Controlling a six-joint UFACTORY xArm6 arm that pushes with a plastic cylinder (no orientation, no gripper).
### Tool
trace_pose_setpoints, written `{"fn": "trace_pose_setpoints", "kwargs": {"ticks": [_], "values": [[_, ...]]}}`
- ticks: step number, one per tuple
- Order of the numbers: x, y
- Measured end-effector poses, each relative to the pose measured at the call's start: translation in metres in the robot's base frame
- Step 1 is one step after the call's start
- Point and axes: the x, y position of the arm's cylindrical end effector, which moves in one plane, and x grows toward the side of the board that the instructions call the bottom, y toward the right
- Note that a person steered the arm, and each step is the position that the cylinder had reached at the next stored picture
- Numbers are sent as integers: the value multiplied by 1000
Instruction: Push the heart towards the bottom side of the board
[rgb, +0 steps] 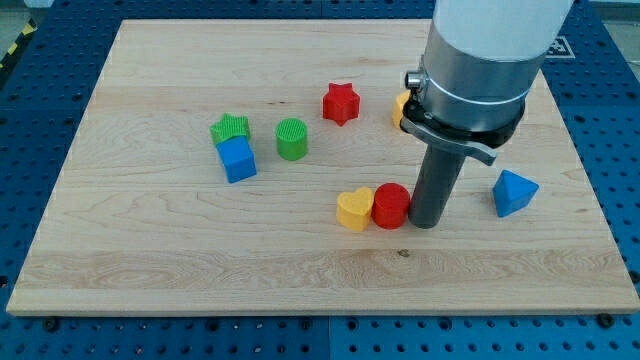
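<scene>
Bare board (300, 270) lies below yellow heart (353, 210); my tip (428, 222) touches red cylinder (391, 206); no pincer visible

Single camera view. It looks down at a slant from above the board's (150, 270) near edge, facing the far edge at the frame's top. Set near enough that the board nearly fills the frame, with blue perforated table (30, 150) at the margins. The arm (490, 50) is cut off at upper right.

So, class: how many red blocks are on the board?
2: a red star near the view's top centre, and a red cylinder between the yellow heart and my tip. The arm may hide others.
</scene>
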Motion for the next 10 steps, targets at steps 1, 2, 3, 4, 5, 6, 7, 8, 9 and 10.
{"fn": "trace_pose_setpoints", "kwargs": {"ticks": [1,2,3,4,5,6,7,8,9,10], "values": [[-12,4],[-41,15],[-48,-7],[-48,-55],[-48,-72],[-45,-72],[-23,-72],[-2,-72],[5,-75],[0,-99]]}}
